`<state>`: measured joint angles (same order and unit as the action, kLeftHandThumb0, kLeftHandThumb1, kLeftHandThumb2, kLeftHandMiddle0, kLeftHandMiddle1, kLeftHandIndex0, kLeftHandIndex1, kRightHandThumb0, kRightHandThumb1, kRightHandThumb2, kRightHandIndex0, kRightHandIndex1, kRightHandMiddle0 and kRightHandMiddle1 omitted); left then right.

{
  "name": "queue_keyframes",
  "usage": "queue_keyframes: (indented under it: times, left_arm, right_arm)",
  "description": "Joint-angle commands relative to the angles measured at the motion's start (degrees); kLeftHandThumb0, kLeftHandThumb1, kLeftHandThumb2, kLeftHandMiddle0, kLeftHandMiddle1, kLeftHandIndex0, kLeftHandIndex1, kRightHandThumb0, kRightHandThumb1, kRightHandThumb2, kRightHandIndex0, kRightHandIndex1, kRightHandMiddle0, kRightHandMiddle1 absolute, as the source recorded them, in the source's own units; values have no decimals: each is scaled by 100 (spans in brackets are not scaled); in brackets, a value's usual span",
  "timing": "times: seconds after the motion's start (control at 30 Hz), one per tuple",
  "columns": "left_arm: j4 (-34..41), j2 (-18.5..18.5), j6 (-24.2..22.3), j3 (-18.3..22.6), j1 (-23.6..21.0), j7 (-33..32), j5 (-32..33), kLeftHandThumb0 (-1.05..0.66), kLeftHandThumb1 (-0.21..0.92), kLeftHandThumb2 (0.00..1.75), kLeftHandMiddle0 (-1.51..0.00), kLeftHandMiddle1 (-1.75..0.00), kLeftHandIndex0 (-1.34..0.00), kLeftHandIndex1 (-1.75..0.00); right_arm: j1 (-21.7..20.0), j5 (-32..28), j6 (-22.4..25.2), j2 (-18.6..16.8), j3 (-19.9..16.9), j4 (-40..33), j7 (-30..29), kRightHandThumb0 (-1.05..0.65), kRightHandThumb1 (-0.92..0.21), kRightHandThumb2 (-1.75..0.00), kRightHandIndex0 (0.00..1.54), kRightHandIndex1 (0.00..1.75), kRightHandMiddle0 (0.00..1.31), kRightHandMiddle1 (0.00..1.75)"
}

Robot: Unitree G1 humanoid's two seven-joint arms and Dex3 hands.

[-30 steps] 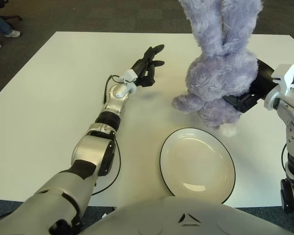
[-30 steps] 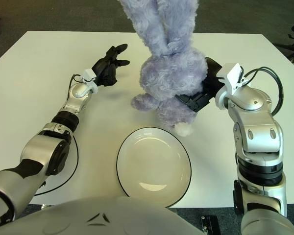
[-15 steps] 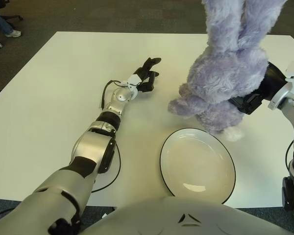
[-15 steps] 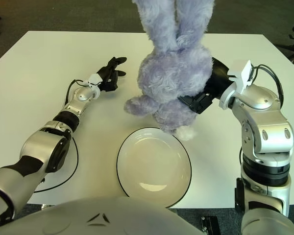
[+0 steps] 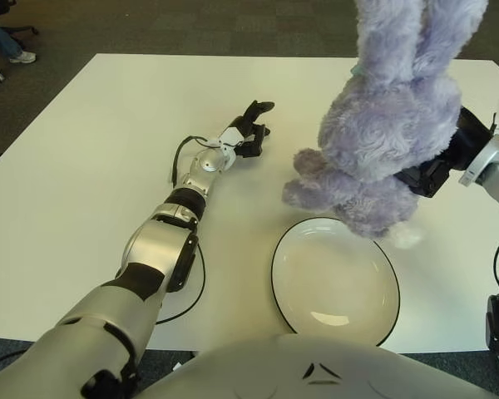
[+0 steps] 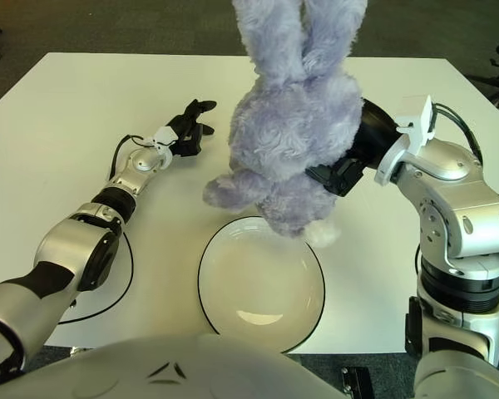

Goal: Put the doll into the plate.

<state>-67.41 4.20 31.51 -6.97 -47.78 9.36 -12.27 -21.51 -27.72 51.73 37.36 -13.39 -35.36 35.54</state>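
A white table (image 5: pixel 75 183) is filling most of both views, standing on dark carpet (image 5: pixel 191 25). The doll (image 6: pixel 295 125), a lavender plush rabbit, is being held clear of the table, hanging in the air over the far rim of the plate and leaning toward the robot's left; its long ears are running up out of the top of the views, and its white tail (image 6: pixel 323 235) is showing at its lower right. The right hand (image 6: pixel 353 158) is clamping the doll from the robot's right side, its dark fingers (image 6: pixel 331 176) pressing into the plush at the body, with the silver right forearm (image 6: pixel 449 187) trailing off to the right. The plate (image 5: pixel 287 287), white with a thin dark rim, is sitting flat on the near part of the table, directly below and in front of the doll's lower edge; whether the plush is touching the rim cannot be told. The left arm (image 5: pixel 162 249) is stretching forward across the table, and the left hand (image 5: pixel 249 130) is showing left of the doll and well apart from it, fingers relaxed and holding nothing. A thin black cable (image 5: pixel 195 291) is curving on the table beside the left arm.
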Motion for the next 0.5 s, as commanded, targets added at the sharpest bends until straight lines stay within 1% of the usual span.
queue_keyframes:
  times: [0.0, 0.13, 0.33, 0.4, 0.47]
  left_arm:
    - [-77, -11, -5, -48, -97, -82, -80, -98, 92, 107, -47, -108, 0, -77]
    - [-107, -16, 6, -60, -103, -88, -72, -98, 92, 106, -40, -104, 0, -78]
    - [-110, -33, 36, -92, -85, -119, -83, -97, 92, 104, -39, -104, 0, -78]
    - [-105, -34, 33, -100, -83, -121, -81, -97, 92, 104, -39, -103, 0, -78]
    - [-96, -39, 16, -104, -80, -117, -73, -97, 92, 104, -38, -103, 0, -78]
  right_arm:
    - [35, -153, -85, 14, -81, -24, -29, -1, -11, -144, 73, 175, 76, 138]
    - [65, -204, -142, -32, -87, -41, -127, -1, -12, -143, 71, 175, 75, 140]
    - [73, -213, -87, 109, 50, -151, -114, -1, -13, -141, 70, 175, 76, 138]
    - [75, -249, -8, 80, 62, -273, -186, -1, -13, -140, 69, 175, 77, 137]
    - [135, -324, -102, -53, 77, -238, -162, -1, -14, -140, 69, 175, 78, 135]
